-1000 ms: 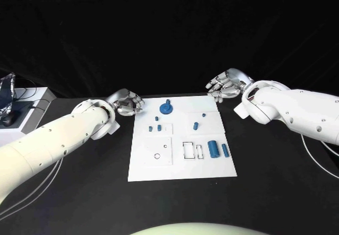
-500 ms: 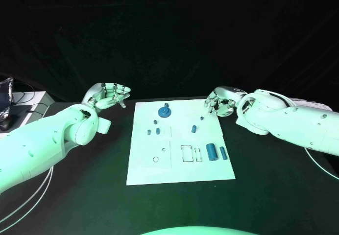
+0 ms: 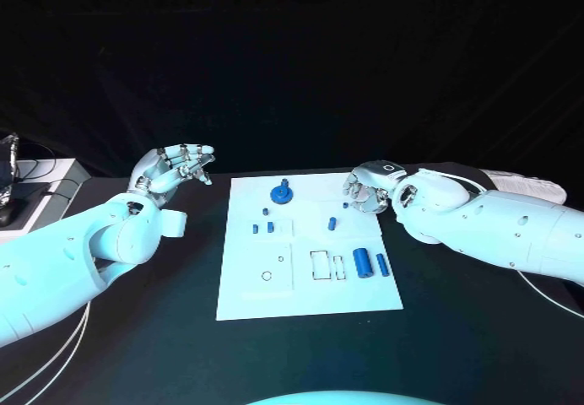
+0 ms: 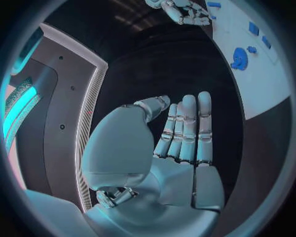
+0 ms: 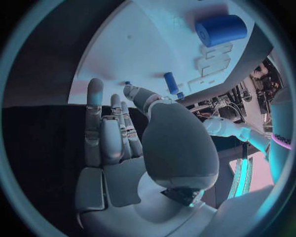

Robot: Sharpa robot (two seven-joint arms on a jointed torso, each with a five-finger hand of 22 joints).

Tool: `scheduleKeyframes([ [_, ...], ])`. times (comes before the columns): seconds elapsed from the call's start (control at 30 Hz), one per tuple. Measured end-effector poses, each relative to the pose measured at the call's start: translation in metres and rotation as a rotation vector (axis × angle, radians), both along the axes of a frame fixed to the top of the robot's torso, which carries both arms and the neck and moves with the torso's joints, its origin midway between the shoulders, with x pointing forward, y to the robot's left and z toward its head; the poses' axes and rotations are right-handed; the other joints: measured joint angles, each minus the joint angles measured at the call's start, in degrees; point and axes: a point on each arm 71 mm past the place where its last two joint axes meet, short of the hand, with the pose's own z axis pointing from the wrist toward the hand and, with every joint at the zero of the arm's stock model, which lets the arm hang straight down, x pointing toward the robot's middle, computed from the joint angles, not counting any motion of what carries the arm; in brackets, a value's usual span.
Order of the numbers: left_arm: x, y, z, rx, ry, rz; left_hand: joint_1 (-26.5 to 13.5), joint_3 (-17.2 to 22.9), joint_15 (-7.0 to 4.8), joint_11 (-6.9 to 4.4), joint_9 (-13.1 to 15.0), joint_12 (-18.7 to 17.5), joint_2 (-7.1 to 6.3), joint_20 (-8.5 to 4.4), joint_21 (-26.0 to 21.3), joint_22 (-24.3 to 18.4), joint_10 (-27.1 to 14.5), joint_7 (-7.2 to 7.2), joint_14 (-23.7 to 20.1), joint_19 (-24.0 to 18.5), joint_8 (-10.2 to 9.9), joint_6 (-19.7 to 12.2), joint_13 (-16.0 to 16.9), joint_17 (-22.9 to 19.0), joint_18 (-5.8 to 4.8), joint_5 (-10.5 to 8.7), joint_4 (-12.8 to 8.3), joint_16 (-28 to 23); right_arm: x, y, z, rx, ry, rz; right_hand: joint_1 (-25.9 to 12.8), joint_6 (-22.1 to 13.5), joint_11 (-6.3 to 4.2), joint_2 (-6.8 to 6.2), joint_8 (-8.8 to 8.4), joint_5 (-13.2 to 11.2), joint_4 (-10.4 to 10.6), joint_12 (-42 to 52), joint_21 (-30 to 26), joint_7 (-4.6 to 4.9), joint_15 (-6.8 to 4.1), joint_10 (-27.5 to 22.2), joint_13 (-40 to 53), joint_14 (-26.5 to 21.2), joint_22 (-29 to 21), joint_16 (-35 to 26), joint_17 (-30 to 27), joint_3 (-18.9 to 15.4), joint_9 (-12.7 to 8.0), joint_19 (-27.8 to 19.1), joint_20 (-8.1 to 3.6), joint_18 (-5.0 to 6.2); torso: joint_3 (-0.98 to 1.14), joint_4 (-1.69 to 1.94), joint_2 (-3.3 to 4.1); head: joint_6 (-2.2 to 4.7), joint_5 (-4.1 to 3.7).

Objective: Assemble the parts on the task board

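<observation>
The white task board [image 3: 305,287] lies in the middle of the black table. On it are a blue disc with a peg [image 3: 280,195], several small blue pegs [image 3: 331,224] and two blue cylinders [image 3: 363,260] beside outlined slots. My left hand [image 3: 174,169] is raised off the board's far left corner, fingers close together and partly curled, holding nothing; its bare palm [image 4: 185,148] faces the camera in the left wrist view. My right hand [image 3: 365,190] hovers over the board's far right corner, empty, its fingers [image 5: 101,128] extended near a small peg [image 5: 171,82].
A pale box with cables [image 3: 15,181] stands at the table's far left edge. Bare black tabletop surrounds the board on both sides and in front. The left wrist view also shows the board [image 4: 271,84] and my right hand [image 4: 185,11] beyond it.
My left hand has risen and moved a little out to the left, away from the board. My right hand has come down and inward to the board's far right corner.
</observation>
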Motion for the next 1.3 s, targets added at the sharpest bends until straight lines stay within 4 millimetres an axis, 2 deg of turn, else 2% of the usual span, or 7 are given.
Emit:
scheduleKeyframes([
  [0.1, -0.001, 0.000, 0.001, -0.016, -0.002, 0.002, 0.84, 0.67, 0.00, 0.02, -0.27, -0.80, 0.07, -0.20, 0.00, 0.14, -0.03, 0.00, 0.00, 0.20, 0.30, 0.00, -0.61, 0.00, -0.01, 0.43, -0.68, 0.00, 0.000, 0.003, -0.003, -0.012, -0.002, 0.000, 0.00, -0.03, 0.00, 0.00, 0.00, 0.00, 0.27, 0.00, 0.24, -0.03, 0.00, 0.00, 0.00, 0.00, 0.16, 1.06, 0.95, 0.27, -0.06, 0.20, 0.20, 0.01, -0.02, 0.01, 0.00, -0.08, -0.01],
  [0.2, -0.002, 0.000, 0.002, -0.027, -0.004, 0.005, 0.84, 0.68, 0.02, 0.52, -0.39, -1.24, 0.07, -0.20, 0.00, 0.23, -0.52, 0.00, 0.01, 0.20, 0.30, 0.00, -0.97, 0.00, 0.00, 0.43, -0.68, 0.00, 0.000, 0.005, -0.006, -0.021, 0.000, 0.000, 0.00, -0.03, 0.00, 0.00, 0.00, 0.00, 0.31, 0.00, 0.23, -0.03, 0.00, 0.00, 0.00, 0.00, 0.21, 1.33, 1.34, 0.31, -0.06, 0.20, 0.21, 0.00, -0.01, -0.02, 0.02, -0.18, 0.09],
  [0.4, -0.002, 0.000, 0.003, -0.040, -0.006, 0.009, 0.57, 0.51, 0.21, 0.53, -0.47, -1.24, -0.19, -0.20, 0.00, 0.23, -0.53, -0.01, 0.20, 0.20, 0.52, 0.00, -1.07, 0.00, 0.00, 0.43, -0.51, 0.00, 0.000, 0.008, -0.014, -0.036, 0.009, -0.001, 0.00, -0.04, 0.20, 0.00, 0.00, 0.00, 0.47, 0.00, 0.23, -0.03, 0.21, -0.20, -0.01, -0.23, 0.30, 1.71, 1.66, 0.46, -0.06, 0.20, 0.21, 0.00, 0.13, -0.14, 0.06, -0.36, 0.18],
  [0.77, -0.002, 0.000, 0.003, -0.047, -0.005, 0.011, 0.57, 0.35, 0.21, 0.52, -0.52, -1.51, -0.19, 0.00, 0.00, 0.22, -0.53, -0.01, 0.20, 0.40, 0.52, 0.00, -1.22, -0.01, 0.00, 0.43, -0.67, 0.01, 0.004, 0.015, -0.015, -0.040, 0.007, 0.004, -0.01, 0.08, 0.21, 0.01, 0.00, 0.02, 1.07, 0.04, 0.69, 0.09, 0.19, -0.18, 0.06, -0.24, 0.73, 3.61, 3.21, 1.07, 0.01, 0.41, 0.41, 0.01, 0.18, -0.05, 0.13, -0.67, 0.37],
  [1.07, -0.002, 0.000, 0.003, -0.046, -0.003, 0.013, 0.57, 0.32, 0.21, 0.69, -0.64, -1.99, -0.19, 0.00, 0.00, 0.22, -1.13, -0.01, 0.20, 0.40, 0.85, -0.01, -1.47, -0.01, 0.00, 0.43, -0.70, 0.01, 0.004, 0.016, -0.016, -0.037, 0.006, 0.004, 0.01, 1.81, -0.30, 0.03, 1.01, 0.02, 1.49, 0.10, 1.06, -0.40, 0.19, 0.74, 0.22, -0.24, 1.37, 5.23, 4.48, 1.96, 0.55, 0.61, 0.20, 0.01, 0.15, -0.10, 0.14, -1.05, 0.57],
  [1.3, -0.002, 0.002, 0.003, -0.043, 0.000, 0.016, 0.57, 0.20, 0.21, 0.53, -0.65, -2.02, -0.19, 0.00, 0.00, 0.21, -1.37, 0.19, 0.20, 0.39, 0.86, -0.21, -1.57, -0.01, 0.00, 0.43, -0.82, 0.02, 0.004, 0.018, -0.016, -0.035, 0.008, 0.007, 1.24, 4.09, -0.98, 1.26, 2.49, -0.87, 0.92, 0.32, 2.04, -1.14, -0.06, 2.85, 0.34, 0.01, 2.35, 6.33, 5.21, 3.04, 1.35, 0.81, 0.00, 0.01, 0.13, -0.10, 0.07, -1.33, 0.51],
])
